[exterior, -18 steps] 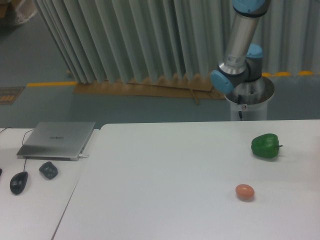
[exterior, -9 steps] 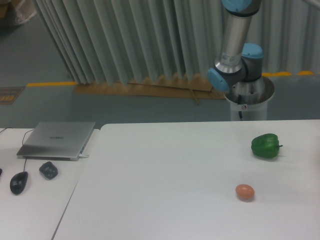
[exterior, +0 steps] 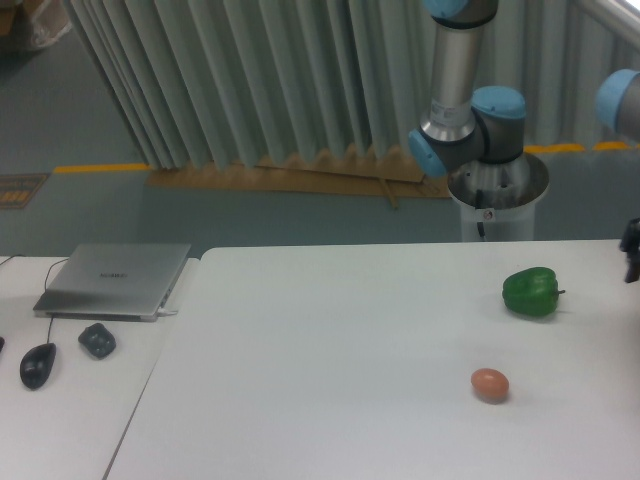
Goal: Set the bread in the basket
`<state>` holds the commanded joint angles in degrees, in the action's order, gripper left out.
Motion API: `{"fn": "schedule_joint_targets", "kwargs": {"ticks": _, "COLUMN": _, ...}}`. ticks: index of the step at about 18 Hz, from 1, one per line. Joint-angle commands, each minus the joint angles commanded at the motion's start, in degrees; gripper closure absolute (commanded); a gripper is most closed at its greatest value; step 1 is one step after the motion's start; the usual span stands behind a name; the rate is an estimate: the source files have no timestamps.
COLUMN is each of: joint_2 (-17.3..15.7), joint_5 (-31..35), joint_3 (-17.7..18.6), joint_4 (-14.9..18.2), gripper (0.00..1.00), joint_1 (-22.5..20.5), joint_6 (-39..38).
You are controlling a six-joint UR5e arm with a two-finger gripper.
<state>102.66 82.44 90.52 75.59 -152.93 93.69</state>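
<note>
At nine o'clock on the side desk lie a closed silver laptop (exterior: 115, 281), a dark grey lumpy object (exterior: 97, 340) and a black computer mouse (exterior: 37, 364), while on my white table (exterior: 330, 370) a smooth brown egg (exterior: 490, 384) sits toward four o'clock with a glossy green bell pepper (exterior: 531, 292) at its one o'clock. Neither bread nor basket shows anywhere, so I judge nothing placed and the whole job left. Only a dark sliver of my gripper (exterior: 631, 248) pokes in at three o'clock, so I cannot tell whether its fingers are apart or together, nor where the bread lies from it.
</note>
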Motion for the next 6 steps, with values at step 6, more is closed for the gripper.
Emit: {"fn": "schedule_joint_targets", "kwargs": {"ticks": 6, "joint_2": -1.32, "joint_5": 0.26, "joint_3": 1.24, "joint_4": 0.0, "gripper": 0.0, "joint_1": 1.76, "joint_6": -0.09}}
